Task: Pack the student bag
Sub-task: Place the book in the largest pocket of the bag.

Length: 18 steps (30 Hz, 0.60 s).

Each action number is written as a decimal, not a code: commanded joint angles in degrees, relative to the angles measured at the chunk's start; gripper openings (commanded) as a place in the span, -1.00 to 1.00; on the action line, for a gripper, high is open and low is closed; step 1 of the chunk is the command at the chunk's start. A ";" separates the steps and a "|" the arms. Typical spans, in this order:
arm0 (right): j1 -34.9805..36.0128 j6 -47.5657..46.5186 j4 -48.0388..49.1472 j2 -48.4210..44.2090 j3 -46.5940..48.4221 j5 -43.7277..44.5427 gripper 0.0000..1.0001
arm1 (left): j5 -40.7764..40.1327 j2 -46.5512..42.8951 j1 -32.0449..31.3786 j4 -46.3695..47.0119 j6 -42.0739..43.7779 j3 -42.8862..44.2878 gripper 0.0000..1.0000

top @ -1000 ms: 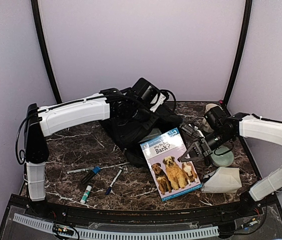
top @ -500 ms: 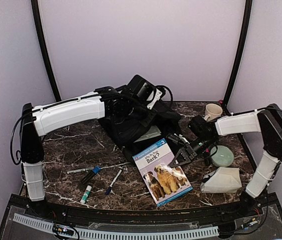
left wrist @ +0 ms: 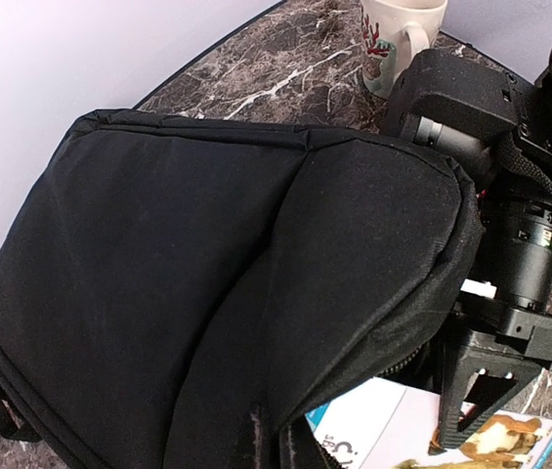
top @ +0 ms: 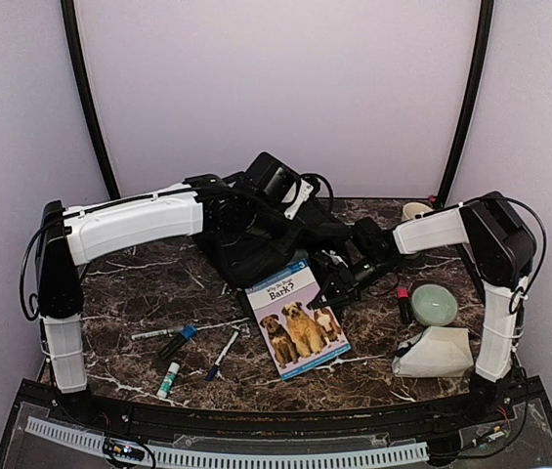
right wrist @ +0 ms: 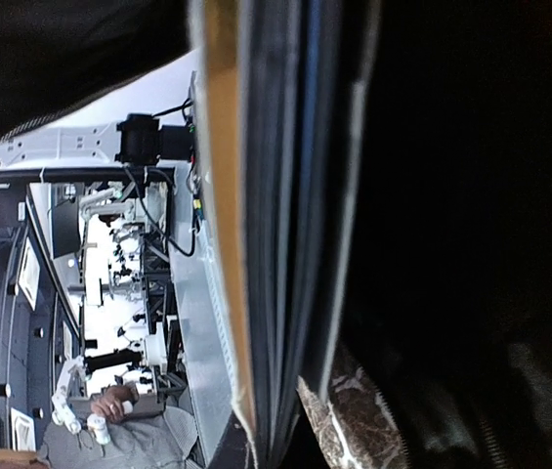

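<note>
The student bag (top: 246, 249) sits at the back middle of the marble table (top: 139, 283), black and slumped, its mouth turned toward the near edge. The left gripper (top: 290, 213) is over the top of it. Its wrist view is mostly black fabric, creasing down toward where the fingers would be. The jaws themselves don't show, but they're closed right down, and it looks like they've pinched the flap and are holding it up.

Over to the right gripper (top: 334, 285): jaws narrow, clamped on the upper right corner of the dog book (top: 297, 320), with the thin cover and pages edge-on between them in its own camera. The book's top edge is right at the bag's mouth, just under the lifted flap, and the rest reaches out toward the front.

Out right there's a mug (top: 415, 210) at the back corner, a green bowl (top: 435, 305) and a white bundle (top: 437, 352). Left front, well apart from the bag, are a blue-capped marker (top: 178, 342), a pen (top: 223, 353) and a glue stick (top: 168, 379).
</note>
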 commanded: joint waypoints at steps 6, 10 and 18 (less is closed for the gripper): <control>-1.71 27.01 27.03 1.50 0.92 -1.77 -1.00 | 3.53 -5.77 -0.21 4.01 -0.59 -0.11 -1.00; -1.72 36.52 39.03 2.26 0.16 -0.22 -1.00 | 4.50 -5.43 -0.45 3.51 -0.31 -0.42 -1.00; -1.63 31.71 23.46 7.93 9.18 6.67 -0.93 | 4.74 -4.91 -1.39 4.02 -0.32 -1.11 -1.00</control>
